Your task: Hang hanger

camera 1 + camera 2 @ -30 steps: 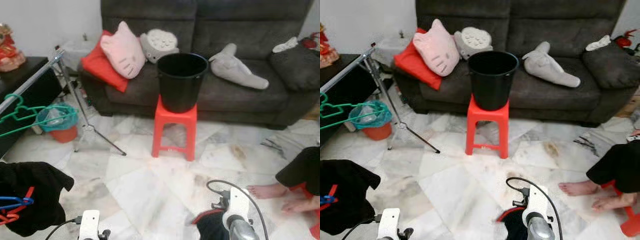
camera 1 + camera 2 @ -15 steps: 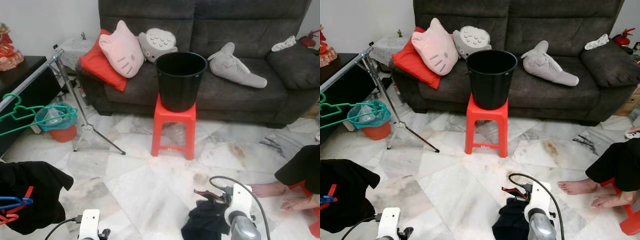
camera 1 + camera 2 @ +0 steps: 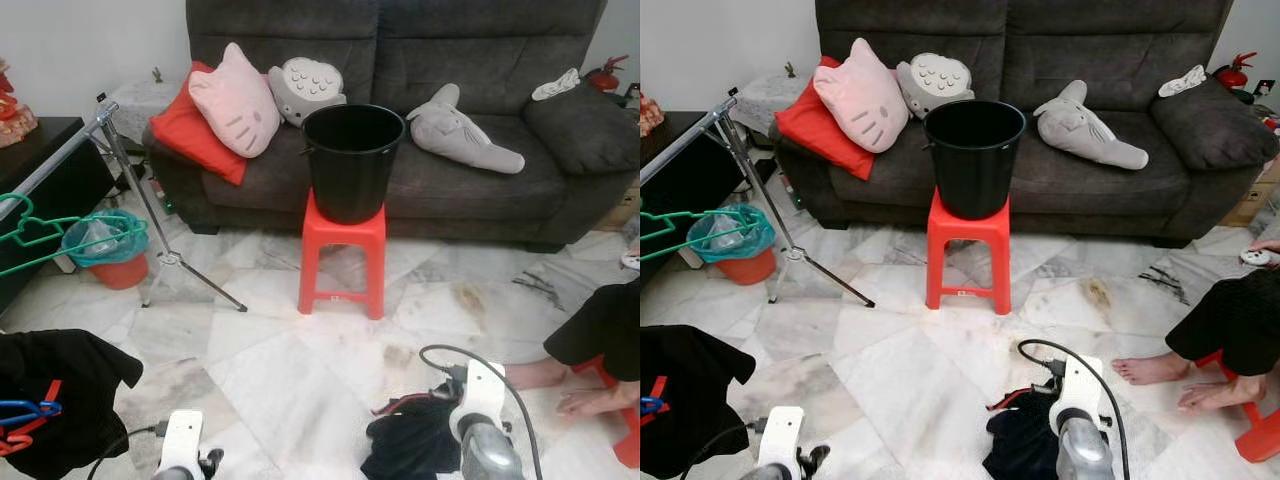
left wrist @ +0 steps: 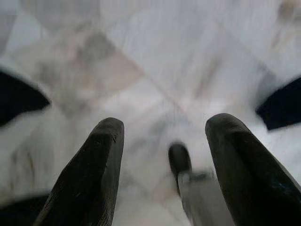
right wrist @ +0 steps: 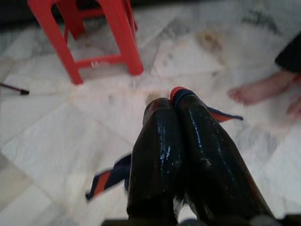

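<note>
Down low on my right, my right gripper (image 5: 171, 106) is clamped tight on a dark garment (image 3: 1025, 445) with red trim. My two black fingers (image 5: 157, 141) press together with the garment's red-trimmed edge poking out between their tips. Its long axis runs crosswise to my fingers: one red and navy strip slants off to one side, and a thinner end shows past the other side. From my head, the garment hangs in a bunch just above the marble floor (image 3: 910, 370), beside my right wrist.

My left gripper (image 4: 162, 129) hangs low over the floor with its fingers spread wide and nothing between them.

Off to my left a silver rail (image 3: 55, 165) slopes upward away from me on a tripod stand (image 3: 165, 250). A green hanger (image 3: 45, 235) hangs from it, and nearer me a black garment (image 3: 60, 395) hangs with blue and red hangers (image 3: 25, 420) showing at its edge.

Ahead, a black bucket (image 3: 975, 155) stands upright on a red stool (image 3: 968, 250), just in front of a grey sofa (image 3: 1090, 60) with cushions. A teal bin (image 3: 730, 240) sits by the stand's foot. On my right a person's bare feet (image 3: 1170, 380) rest on the floor, near my right arm. Between me and the stool lies a broad stretch of marble tiles, bounded by the stand's legs on the left and the person on the right.
</note>
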Tool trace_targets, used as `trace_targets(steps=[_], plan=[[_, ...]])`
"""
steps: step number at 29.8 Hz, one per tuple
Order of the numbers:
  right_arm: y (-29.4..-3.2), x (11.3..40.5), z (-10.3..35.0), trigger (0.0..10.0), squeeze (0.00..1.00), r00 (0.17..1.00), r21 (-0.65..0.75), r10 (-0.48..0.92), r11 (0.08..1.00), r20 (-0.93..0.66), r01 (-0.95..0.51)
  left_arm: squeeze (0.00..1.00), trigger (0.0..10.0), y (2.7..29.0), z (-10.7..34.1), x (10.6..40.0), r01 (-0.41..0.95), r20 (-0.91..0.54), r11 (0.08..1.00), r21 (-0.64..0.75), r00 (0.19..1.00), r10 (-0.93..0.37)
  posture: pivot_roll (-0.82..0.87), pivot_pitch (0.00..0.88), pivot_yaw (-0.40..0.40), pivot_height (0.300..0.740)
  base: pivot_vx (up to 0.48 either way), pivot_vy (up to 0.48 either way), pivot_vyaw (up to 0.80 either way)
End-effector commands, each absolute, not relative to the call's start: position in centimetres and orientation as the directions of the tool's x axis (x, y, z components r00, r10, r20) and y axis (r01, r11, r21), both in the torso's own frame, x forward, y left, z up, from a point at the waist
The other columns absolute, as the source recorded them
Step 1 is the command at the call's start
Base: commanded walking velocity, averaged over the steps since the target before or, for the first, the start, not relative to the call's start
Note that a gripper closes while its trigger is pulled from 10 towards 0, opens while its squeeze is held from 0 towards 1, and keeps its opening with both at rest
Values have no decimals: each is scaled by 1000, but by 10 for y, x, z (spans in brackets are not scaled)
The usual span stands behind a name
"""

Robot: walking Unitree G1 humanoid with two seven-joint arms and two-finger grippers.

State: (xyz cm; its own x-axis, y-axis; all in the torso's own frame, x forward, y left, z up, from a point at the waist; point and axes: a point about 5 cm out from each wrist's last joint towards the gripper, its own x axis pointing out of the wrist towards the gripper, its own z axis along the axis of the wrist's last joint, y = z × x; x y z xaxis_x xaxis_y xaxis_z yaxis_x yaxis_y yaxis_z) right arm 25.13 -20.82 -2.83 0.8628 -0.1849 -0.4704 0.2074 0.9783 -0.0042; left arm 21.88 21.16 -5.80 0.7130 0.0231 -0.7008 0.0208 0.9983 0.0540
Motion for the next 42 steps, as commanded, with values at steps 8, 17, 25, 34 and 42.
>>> trace_targets(steps=[8,17,25,34,42], plan=[[-219,286,7,10000,0,933,16,-117,991,-340,130,0,10000,208,-8,277,237,-513,969,65,841,-171,-40,0,45,740,0,0,0],[-201,297,25,10000,0,904,-60,280,947,-324,-315,0,10000,185,-2,284,382,-479,922,71,823,-304,-39,0,50,740,0,0,0],[-184,281,23,10000,0,698,-34,591,753,-404,-657,0,10000,180,2,288,416,-457,906,73,822,-340,-35,0,52,740,0,0,0],[-179,257,27,10000,0,448,43,755,530,-479,-847,0,10000,178,11,294,431,-416,897,94,836,-358,-31,3,52,740,0,0,0],[-197,229,46,10000,0,203,101,824,299,-530,-949,0,10000,181,22,301,458,-384,882,113,839,-386,-31,6,54,740,0,0,0]])
